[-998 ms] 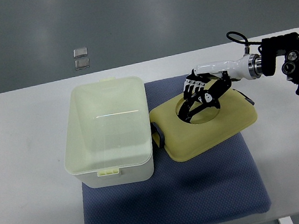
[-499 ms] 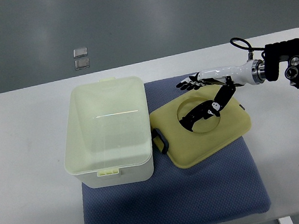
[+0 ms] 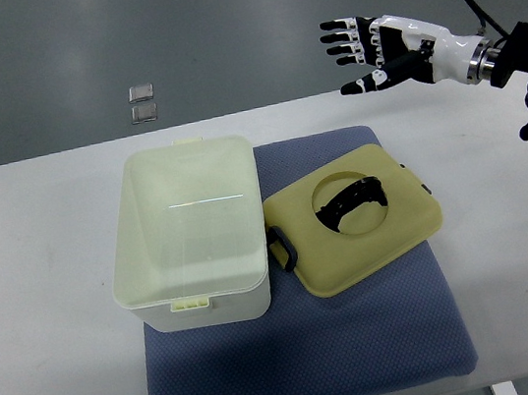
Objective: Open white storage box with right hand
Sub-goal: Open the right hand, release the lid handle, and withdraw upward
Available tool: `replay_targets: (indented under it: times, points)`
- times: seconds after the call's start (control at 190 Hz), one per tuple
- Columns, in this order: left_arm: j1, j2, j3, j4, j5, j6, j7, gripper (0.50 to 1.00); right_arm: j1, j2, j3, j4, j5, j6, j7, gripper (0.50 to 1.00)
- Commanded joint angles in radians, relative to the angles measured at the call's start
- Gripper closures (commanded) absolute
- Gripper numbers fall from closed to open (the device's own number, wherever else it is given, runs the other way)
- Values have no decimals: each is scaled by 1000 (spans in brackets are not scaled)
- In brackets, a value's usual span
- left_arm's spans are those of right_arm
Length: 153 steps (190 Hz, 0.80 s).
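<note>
Right hand [image 3: 373, 47] raised, fingers spread, empty | lid [image 3: 354, 216] off beside white storage box [image 3: 189, 230] | no legible writing

A white table, a blue mat, two small floor plates

The white table [image 3: 44, 320] stands on a grey floor [image 3: 218, 25] and carries a blue cushioned mat [image 3: 310, 369] near its front edge. Beyond its far edge, two small square plates [image 3: 142, 101] lie touching on the floor.
</note>
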Motion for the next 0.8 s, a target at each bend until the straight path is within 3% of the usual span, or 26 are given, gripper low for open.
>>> replay_targets:
  times: [0.0,0.2,0.478,0.798]
  points:
    - [0,0,0,-2,1,-1,0,500,-55,40,4,-4,329,-81,1,572]
    - [0,0,-1,-2,0,-1,2,500,-107,120,7,-4,756,-254,13,570]
    - [0,0,0,-8,0,-1,2,500,-134,189,-9,-10,797,-266,13,570]
    - [0,0,0,-10,1,-1,2,500,-130,201,-15,-64,793,-306,13,570]
